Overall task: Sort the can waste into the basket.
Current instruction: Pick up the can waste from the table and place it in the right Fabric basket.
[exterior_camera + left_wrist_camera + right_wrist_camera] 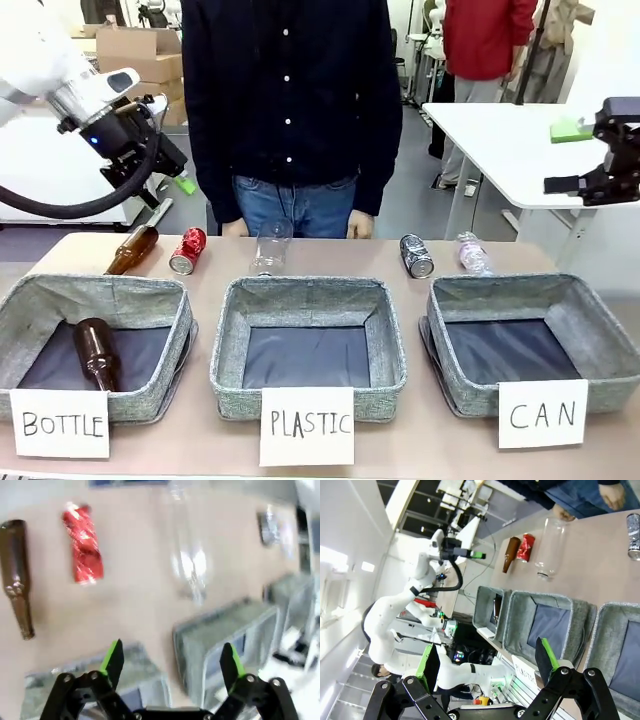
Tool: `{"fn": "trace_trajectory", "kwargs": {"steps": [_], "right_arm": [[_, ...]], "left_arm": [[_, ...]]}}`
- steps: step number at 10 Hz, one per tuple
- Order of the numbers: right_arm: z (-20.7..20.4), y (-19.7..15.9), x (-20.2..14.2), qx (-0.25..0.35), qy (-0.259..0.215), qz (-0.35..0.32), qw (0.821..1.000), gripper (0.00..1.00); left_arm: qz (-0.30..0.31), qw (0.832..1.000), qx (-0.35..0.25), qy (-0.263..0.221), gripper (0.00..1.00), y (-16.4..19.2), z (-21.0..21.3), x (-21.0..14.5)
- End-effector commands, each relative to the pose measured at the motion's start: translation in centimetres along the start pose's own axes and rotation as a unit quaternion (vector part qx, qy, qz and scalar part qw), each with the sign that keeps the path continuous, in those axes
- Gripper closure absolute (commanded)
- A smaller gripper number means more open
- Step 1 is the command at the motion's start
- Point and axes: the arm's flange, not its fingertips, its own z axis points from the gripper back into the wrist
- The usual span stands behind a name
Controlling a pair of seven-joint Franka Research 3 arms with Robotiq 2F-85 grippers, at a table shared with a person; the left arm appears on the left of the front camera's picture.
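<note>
- The left gripper (172, 646) hangs above the left end of the table, its jaws spread wide with nothing between them.
- The right gripper (486, 645) is raised off the right side of the table, near a white table behind; its jaws are wide apart too and hold nothing.
- The red can (187, 250) lies on its side on the far left part of the table, just beside a brown bottle (132, 250) lying there.
- The black can (416, 255) lies on the far right part of the table, near a crumpled clear bottle (473, 253) to its right.
- The basket (505, 284) with the "CAN" card sits at the right end of a row of three, on the near side of the table. Both cans are on the tabletop outside it; the black one is just beyond its far left corner.
- The middle basket (305, 288) is carded "PLASTIC", with a clear plastic bottle (270, 245) just behind it.
- The left basket (100, 288), carded "BOTTLE", holds a second brown bottle (95, 352).
- A person in a dark shirt stands at the far edge, both hands (360, 225) at the table's edge.
</note>
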Motion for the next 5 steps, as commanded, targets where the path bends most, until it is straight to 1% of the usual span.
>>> {"fn": "trace_trajectory", "kwargs": {"steps": [1,2,3,4,5], "right_arm": [[-0.3,0.0,0.4,0.011,-0.008,0.014,1.000,0.00],[-0.3,0.0,0.4,0.011,-0.008,0.014,1.000,0.00],[-0.3,0.0,0.4,0.011,-0.008,0.014,1.000,0.00],[-0.3,0.0,0.4,0.011,-0.008,0.014,1.000,0.00],[-0.3,0.0,0.4,0.011,-0.008,0.014,1.000,0.00]], "left_arm": [[0.064,0.997,0.039,-0.036,0.00,1.4,-4.7,3.3],[0.101,0.993,0.045,-0.030,0.00,3.1,-6.5,6.4],[0.112,0.992,0.060,-0.013,0.00,4.1,-7.8,8.4],[0.110,0.991,0.074,0.023,0.00,4.4,-9.0,9.8],[0.135,0.985,0.105,0.027,0.00,5.1,-10.2,10.9]]}}
